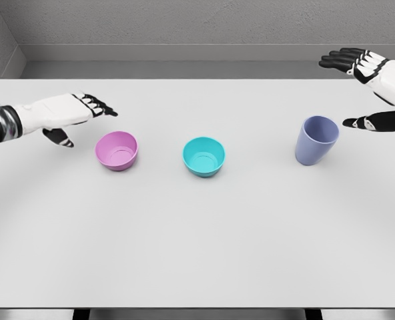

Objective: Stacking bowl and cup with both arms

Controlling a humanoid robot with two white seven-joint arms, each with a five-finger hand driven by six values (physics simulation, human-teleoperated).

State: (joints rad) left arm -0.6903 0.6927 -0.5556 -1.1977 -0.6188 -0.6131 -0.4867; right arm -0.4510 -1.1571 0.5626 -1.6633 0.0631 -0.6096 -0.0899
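surface (197, 253): white, what I'm working over
pink bowl (116, 150): left
teal bowl (203, 157): middle
cup (315, 140): right, upright
left hand (71, 113): spread, empty, near pink bowl
right hand (374, 90): spread wide, beside cup

**Colours on the white surface**

The surface (197, 253) is plain pale white. One bowl (117, 150) is pink-violet, the other bowl (203, 156) turquoise, and the cup (315, 140) periwinkle blue. All three are unpatterned. The left robot hand (74, 113) and right robot hand (374, 87) are white with black fingers. The wall behind looks grey, perhaps faintly speckled.
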